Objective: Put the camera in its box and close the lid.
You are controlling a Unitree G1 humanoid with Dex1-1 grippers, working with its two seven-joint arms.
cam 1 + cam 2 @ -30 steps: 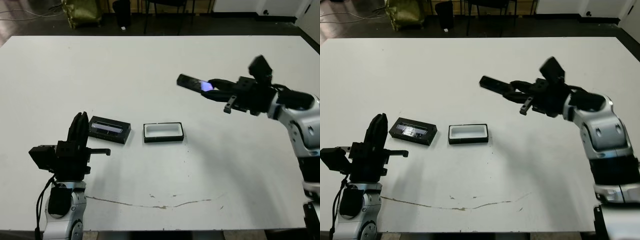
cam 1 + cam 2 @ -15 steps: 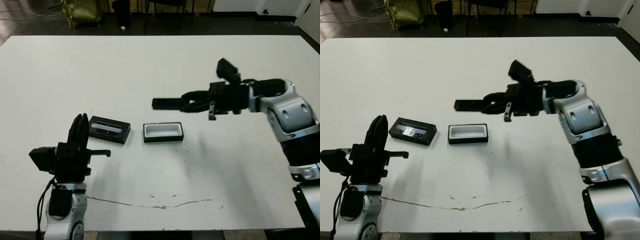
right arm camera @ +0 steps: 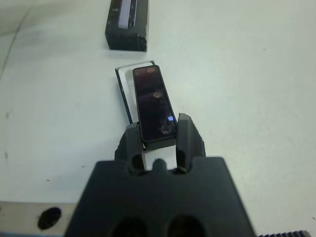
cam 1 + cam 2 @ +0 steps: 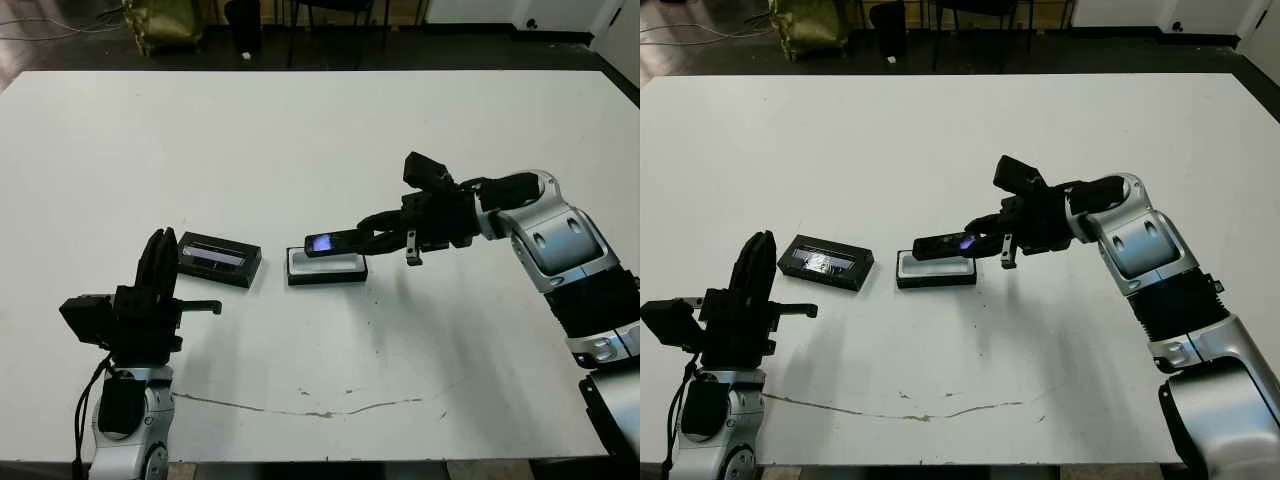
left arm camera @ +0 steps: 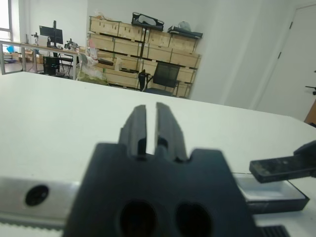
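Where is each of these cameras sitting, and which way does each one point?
Left and right eye views: on the head, looking forward and down at the table; both arms show.
Left wrist view: on the left arm, looking across the table along the left gripper toward shelves.
Right wrist view: on the right arm, looking down along the right gripper.
Shared: head and right wrist views show the camera over the box, with the lid beyond.
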